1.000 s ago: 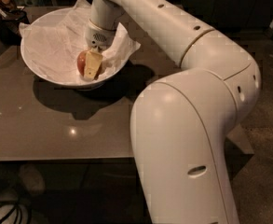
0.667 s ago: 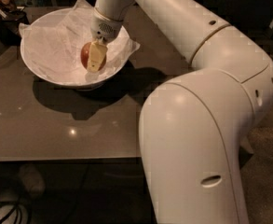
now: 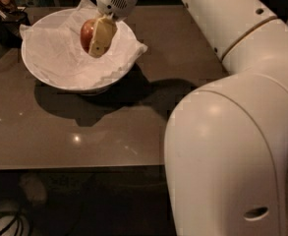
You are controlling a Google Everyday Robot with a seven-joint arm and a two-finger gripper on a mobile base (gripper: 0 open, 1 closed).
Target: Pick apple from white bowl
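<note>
The white bowl (image 3: 60, 80) stands at the back left of the dark table, lined with crinkled white paper (image 3: 50, 53) that sticks up past its rim. My gripper (image 3: 95, 37) hangs over the right half of the bowl, shut on the apple (image 3: 87, 33). The apple is red with a yellowish patch. One cream finger (image 3: 104, 36) covers its right side. The apple is lifted clear of the paper, about level with the rim.
The brown glossy table (image 3: 84, 132) reaches to a front edge low in the view. My large white arm and base (image 3: 232, 132) fill the right side. Dark objects (image 3: 6, 9) sit at the far left corner behind the bowl. Cables lie on the floor (image 3: 1, 222).
The gripper has risen with the apple in it, lifting the apple off the bowl's paper lining to about rim height. The bowl has stayed in place.
</note>
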